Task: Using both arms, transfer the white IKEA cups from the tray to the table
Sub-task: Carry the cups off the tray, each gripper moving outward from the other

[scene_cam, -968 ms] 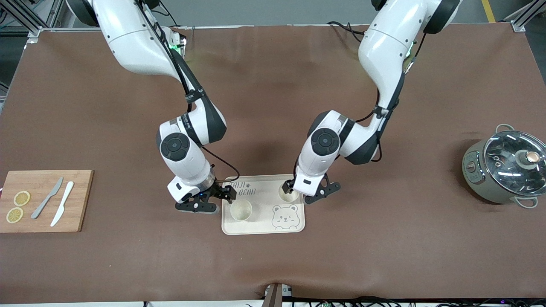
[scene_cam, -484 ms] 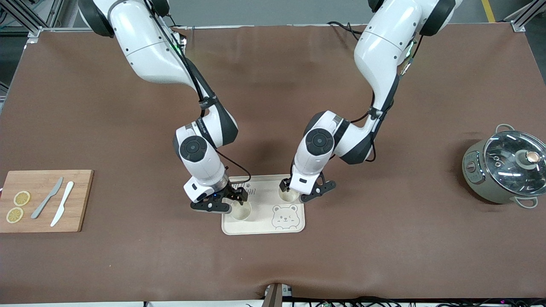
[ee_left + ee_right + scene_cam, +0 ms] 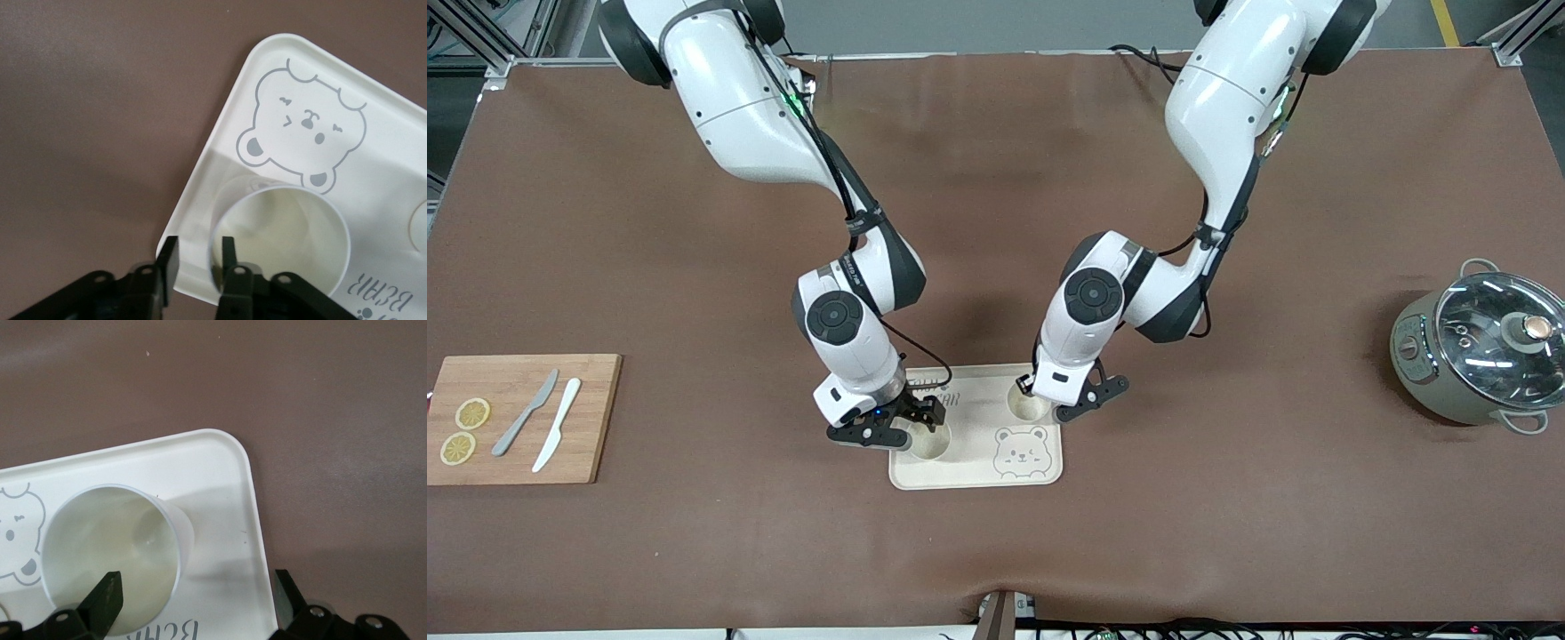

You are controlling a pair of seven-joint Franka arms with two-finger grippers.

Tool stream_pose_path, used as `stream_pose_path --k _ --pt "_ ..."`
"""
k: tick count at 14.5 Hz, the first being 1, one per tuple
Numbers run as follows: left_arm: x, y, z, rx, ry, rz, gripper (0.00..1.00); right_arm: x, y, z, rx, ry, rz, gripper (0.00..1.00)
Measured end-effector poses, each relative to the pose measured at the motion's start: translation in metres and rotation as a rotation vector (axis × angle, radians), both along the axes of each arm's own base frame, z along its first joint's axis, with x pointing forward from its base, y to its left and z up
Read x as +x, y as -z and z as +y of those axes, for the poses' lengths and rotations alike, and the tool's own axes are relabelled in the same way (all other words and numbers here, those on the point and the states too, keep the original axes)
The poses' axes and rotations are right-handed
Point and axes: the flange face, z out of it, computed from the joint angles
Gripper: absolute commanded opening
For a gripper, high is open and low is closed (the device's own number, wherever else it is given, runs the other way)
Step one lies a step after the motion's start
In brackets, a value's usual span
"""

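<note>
Two white IKEA cups stand upright on the bear-printed tray [image 3: 969, 471]. One cup [image 3: 930, 443] is at the tray's end toward the right arm. The other cup [image 3: 1030, 406] is farther from the camera, above the bear print. My right gripper [image 3: 913, 425] is wide open over the first cup's [image 3: 110, 553] rim, one finger over the cup, the other over the tray's edge [image 3: 220, 473]. My left gripper [image 3: 1048, 402] is low at the other cup [image 3: 287, 233]. It is narrowly open astride the cup's wall, with tray [image 3: 373, 167] showing between the fingers [image 3: 170, 257].
A wooden cutting board [image 3: 516, 418] with lemon slices and two knives lies at the right arm's end. A lidded pot [image 3: 1480, 347] stands at the left arm's end. Brown tabletop surrounds the tray.
My right arm has swung toward the tray and its gripper now hangs over the nearer cup's rim. My left gripper has shifted slightly at its cup. Neither cup has moved.
</note>
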Motion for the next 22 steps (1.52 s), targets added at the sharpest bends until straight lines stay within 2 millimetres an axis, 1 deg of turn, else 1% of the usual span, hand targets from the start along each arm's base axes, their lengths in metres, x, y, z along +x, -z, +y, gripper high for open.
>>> stream_pose_path --k 1,3,4,6,7,10,12,15,17,20,22 --pt "0.000 0.000 0.000 0.000 0.000 0.000 0.00 0.000 0.000 0.000 0.000 0.000 0.000 1.00" --pt "0.001 -0.002 -0.001 -0.004 0.000 -0.006 0.00 0.001 0.001 0.000 0.000 0.000 0.000 0.66" --pt "0.001 -0.003 -0.001 -0.004 0.000 -0.006 0.00 0.001 0.001 0.001 0.001 -0.001 -0.002 0.55" --pt "0.001 -0.002 -0.001 -0.003 0.000 -0.005 0.00 0.002 0.001 0.002 0.002 -0.001 -0.004 0.39" --pt "0.001 -0.002 -0.001 -0.003 -0.001 -0.006 0.00 0.002 0.001 0.002 0.001 -0.001 -0.004 0.28" --pt "0.006 -0.004 0.004 -0.002 -0.012 -0.014 0.00 0.003 0.003 0.001 -0.002 0.000 0.000 0.15" --pt "0.018 -0.010 0.016 0.007 -0.036 -0.034 0.00 0.003 0.003 0.000 -0.003 0.003 0.000 0.00" --pt "0.040 -0.022 0.047 0.027 -0.082 -0.068 0.00 0.004 -0.001 0.002 0.003 0.004 -0.007 0.00" --pt "0.054 -0.031 0.068 0.027 -0.116 -0.082 0.00 0.004 0.000 0.002 0.002 0.006 -0.004 0.00" --pt "0.069 -0.048 0.096 0.025 -0.158 -0.088 0.00 0.005 -0.002 0.002 0.003 0.008 -0.006 0.00" --pt "0.079 -0.058 0.121 0.031 -0.181 -0.086 0.00 0.010 -0.012 -0.002 -0.018 0.017 0.030 0.00"
